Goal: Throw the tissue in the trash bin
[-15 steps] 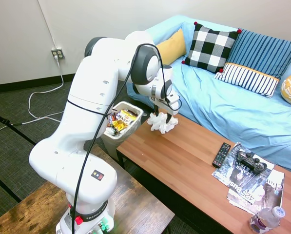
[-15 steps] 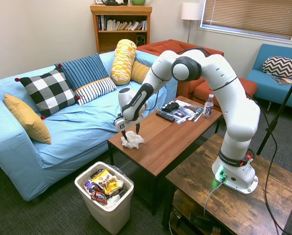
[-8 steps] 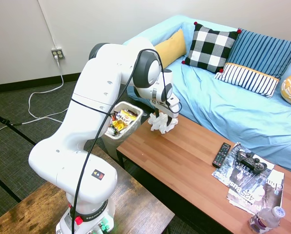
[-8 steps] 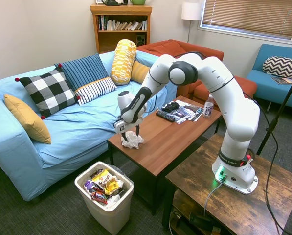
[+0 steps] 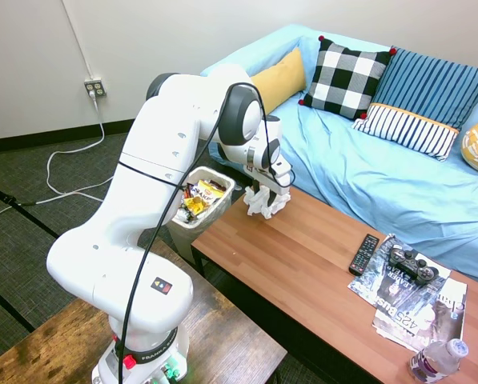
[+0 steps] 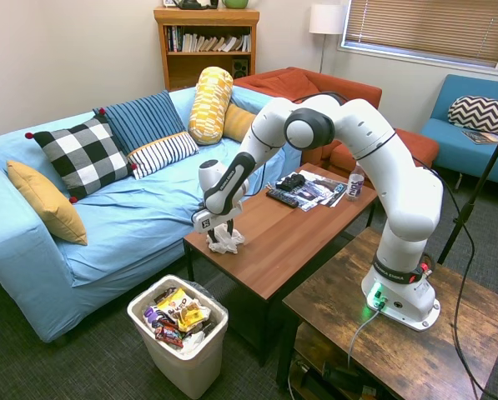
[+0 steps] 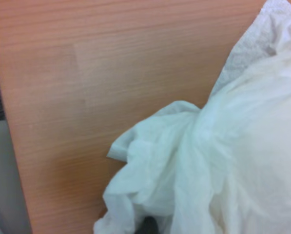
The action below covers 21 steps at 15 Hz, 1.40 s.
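The crumpled white tissue [image 5: 263, 206] [image 6: 226, 242] lies on the wooden coffee table [image 5: 319, 272] at the corner nearest the trash bin. My gripper [image 5: 265, 197] [image 6: 223, 232] points straight down on top of the tissue, open, with one finger on each side of the wad. The wrist view is filled with the tissue [image 7: 218, 165] against the table's wood. The white trash bin [image 5: 222, 189] [image 6: 190, 367], full of colourful wrappers, stands on the floor just beyond that table corner.
A remote [image 5: 363, 254], a game controller [image 5: 411, 263], magazines [image 5: 419, 308] and a water bottle [image 5: 437, 359] sit at the table's other end. A blue sofa [image 5: 383, 176] with cushions runs along the table's far side.
My gripper has come down and shifted slightly towards the bin-side corner, from just above the tissue to sitting on it. The tissue has stayed in place.
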{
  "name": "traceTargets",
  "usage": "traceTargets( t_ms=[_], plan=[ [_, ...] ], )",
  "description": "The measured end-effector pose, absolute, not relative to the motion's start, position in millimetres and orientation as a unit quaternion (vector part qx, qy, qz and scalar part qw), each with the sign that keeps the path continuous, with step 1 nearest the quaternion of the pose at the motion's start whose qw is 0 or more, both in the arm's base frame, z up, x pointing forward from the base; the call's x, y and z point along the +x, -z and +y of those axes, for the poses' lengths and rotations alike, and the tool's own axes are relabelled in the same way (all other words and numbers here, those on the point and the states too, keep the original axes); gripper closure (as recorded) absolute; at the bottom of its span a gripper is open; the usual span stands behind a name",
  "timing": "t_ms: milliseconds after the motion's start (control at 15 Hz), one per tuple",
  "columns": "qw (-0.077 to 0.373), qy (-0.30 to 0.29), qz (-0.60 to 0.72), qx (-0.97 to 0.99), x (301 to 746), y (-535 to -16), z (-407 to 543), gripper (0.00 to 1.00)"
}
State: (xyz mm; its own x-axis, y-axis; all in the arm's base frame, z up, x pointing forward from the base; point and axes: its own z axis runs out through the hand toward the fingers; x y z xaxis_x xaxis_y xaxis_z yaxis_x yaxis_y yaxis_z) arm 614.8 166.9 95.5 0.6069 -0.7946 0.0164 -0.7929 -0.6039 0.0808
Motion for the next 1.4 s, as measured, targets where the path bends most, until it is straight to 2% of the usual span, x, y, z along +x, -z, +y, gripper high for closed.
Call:
traceTargets(
  t_ms=[933, 1200, 1400],
  plan=[
    [0.017, 0.017, -0.436, 0.900, 618.0, -114.4, 171.1, 1.00],
    [-0.018, -0.004, -0.411, 0.912, 611.3, -179.8, 210.8, 1.00],
    [-0.029, -0.016, -0.367, 0.930, 575.3, -224.5, 270.7, 1.00]
  ],
)
